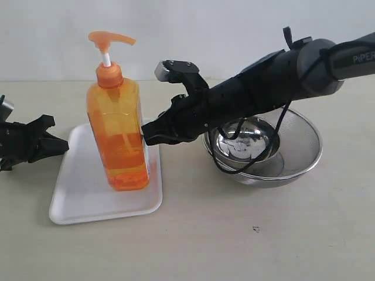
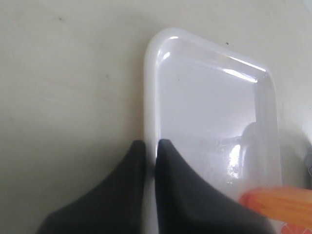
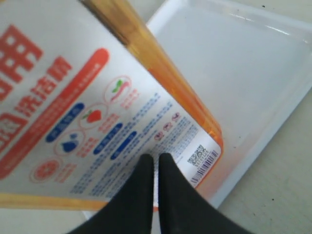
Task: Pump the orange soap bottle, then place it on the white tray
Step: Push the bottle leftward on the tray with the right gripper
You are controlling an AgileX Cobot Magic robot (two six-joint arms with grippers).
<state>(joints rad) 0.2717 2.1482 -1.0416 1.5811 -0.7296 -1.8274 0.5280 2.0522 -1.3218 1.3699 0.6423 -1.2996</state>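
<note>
Camera layout: one exterior view at medium range, two wrist views at close range.
The exterior camera looks across the table (image 1: 246,240) from slightly above and faces a pale wall (image 1: 205,29); its field covers both arms. The left wrist camera looks steeply down past the left gripper (image 2: 150,146) onto one corner of the white tray (image 2: 204,122). The right wrist camera looks past the right gripper (image 3: 156,158) at the label face of the orange soap bottle (image 3: 73,97). All three views share the tray and part of the bottle.
</note>
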